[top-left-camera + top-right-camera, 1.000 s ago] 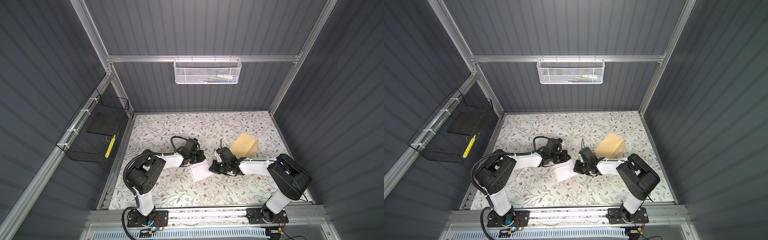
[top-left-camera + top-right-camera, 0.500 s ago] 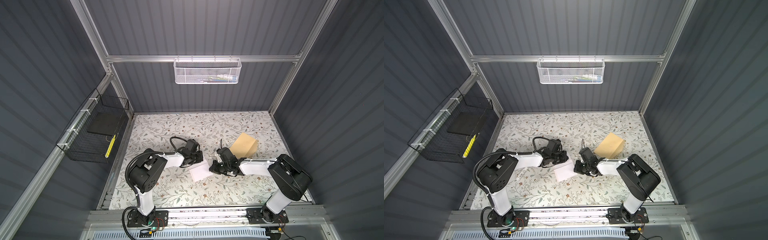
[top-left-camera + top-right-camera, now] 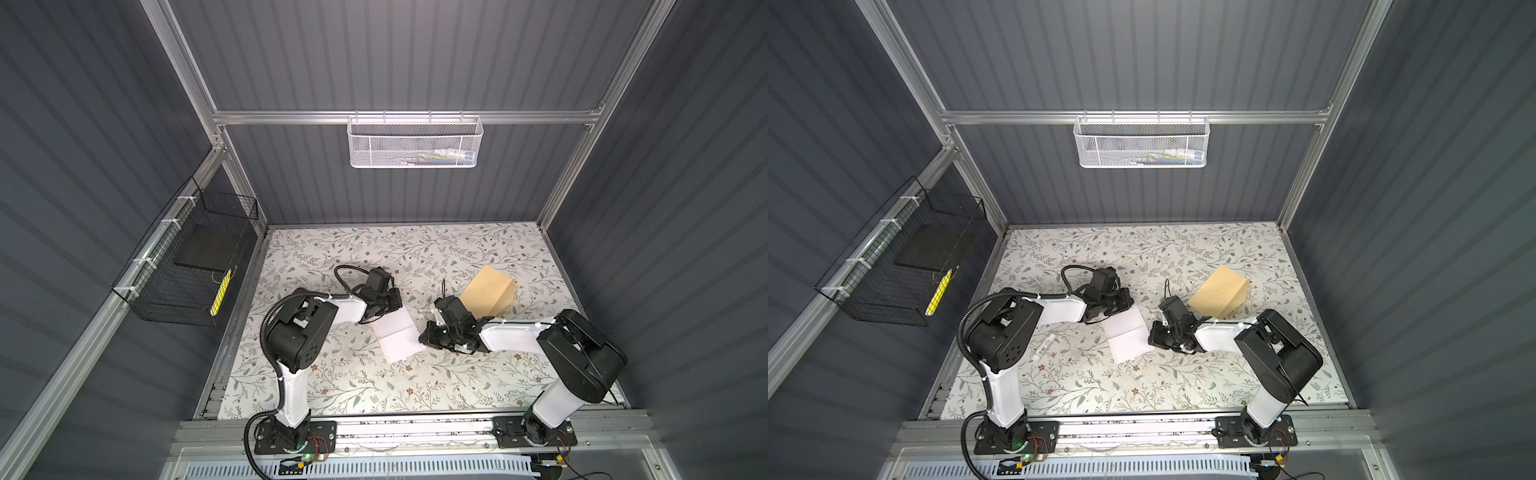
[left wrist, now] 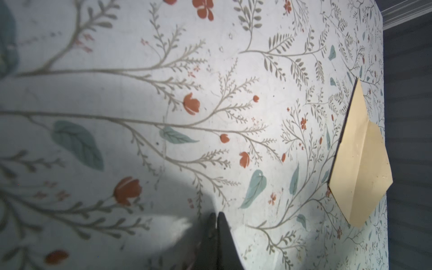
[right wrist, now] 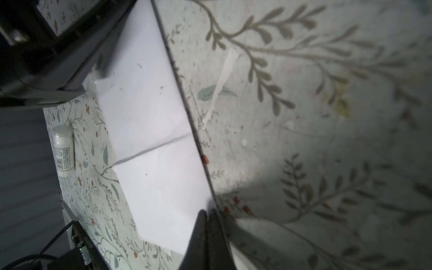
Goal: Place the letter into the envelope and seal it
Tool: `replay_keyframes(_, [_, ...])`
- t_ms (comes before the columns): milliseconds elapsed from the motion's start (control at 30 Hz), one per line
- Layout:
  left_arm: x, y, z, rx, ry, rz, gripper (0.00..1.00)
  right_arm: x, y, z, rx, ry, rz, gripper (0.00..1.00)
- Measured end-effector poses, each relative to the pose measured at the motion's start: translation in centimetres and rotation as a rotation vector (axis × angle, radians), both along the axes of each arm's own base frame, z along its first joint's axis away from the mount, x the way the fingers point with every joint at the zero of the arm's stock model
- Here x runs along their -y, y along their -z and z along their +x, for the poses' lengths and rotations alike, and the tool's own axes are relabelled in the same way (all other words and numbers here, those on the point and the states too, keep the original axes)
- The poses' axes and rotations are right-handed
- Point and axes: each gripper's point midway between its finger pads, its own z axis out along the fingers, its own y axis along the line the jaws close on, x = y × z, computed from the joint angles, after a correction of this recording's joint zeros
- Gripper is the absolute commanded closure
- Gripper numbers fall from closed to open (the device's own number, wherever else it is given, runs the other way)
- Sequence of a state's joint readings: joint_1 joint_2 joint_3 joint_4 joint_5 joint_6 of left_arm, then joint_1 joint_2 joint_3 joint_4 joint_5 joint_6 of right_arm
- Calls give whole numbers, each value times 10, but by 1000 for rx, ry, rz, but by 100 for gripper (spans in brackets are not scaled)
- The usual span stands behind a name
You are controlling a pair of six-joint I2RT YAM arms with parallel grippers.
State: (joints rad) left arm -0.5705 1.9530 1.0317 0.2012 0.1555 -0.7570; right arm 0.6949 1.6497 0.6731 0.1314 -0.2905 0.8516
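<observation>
The letter (image 3: 397, 338), a white creased sheet, lies on the floral table between my two arms. My right gripper (image 5: 207, 214) is shut on its near-right edge, which stands slightly off the table. At the letter's far corner, my left gripper (image 4: 216, 216) is shut low on the table, with floral table showing beside its tips. The tan envelope (image 3: 488, 291) lies apart at the back right, flap open, with neither gripper on it; the left wrist view shows the envelope (image 4: 360, 168) too. Both top views show both arms low over the letter (image 3: 1126, 334).
A small white glue stick (image 3: 1043, 347) lies left of the letter, beside the left arm. A thin torn paper strip (image 5: 222, 79) lies on the table by the letter's edge. A white mesh basket (image 3: 415, 145) hangs on the back wall, a black wire basket (image 3: 187, 274) on the left wall.
The left arm's elbow has shifted slightly. Letter, envelope and right arm stand as before.
</observation>
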Motion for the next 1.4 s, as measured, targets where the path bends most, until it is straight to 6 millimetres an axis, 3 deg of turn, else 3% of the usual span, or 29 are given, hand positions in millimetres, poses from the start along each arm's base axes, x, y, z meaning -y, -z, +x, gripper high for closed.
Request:
replay_keyframes(300, [-10, -1, 23, 36, -50, -2, 93, 1, 0, -1, -2, 4, 2, 100])
replay_keyframes(500, [-15, -8, 21, 26, -59, 24, 88, 1, 0, -1, 1, 4, -2, 100])
replay_keyframes(567, [-15, -20, 16, 29, -47, 26, 88, 1, 0, -2, 0, 5, -5, 100])
replay_keyframes(733, [2, -80, 1, 102, 16, -51, 87, 2, 0, -3, -2, 6, -10, 100])
replay_keyframes(833, [19, -92, -19, 114, 85, -93, 87, 2, 0, -3, -3, 5, -11, 100])
replay_keyframes(933, [31, -73, -46, 63, 143, -82, 88, 2, 0, -3, -3, 5, -12, 100])
replay_keyframes(1100, [35, -25, -83, -56, 190, -38, 89, 2, 0, -3, -3, 5, -14, 100])
replay_keyframes(1233, [27, -5, -92, -101, 181, -7, 90, 3, 0, -5, -8, 4, -21, 100])
replay_keyframes(1400, [23, 1, -91, -102, 166, 13, 92, 5, 0, -7, -14, 4, -28, 100])
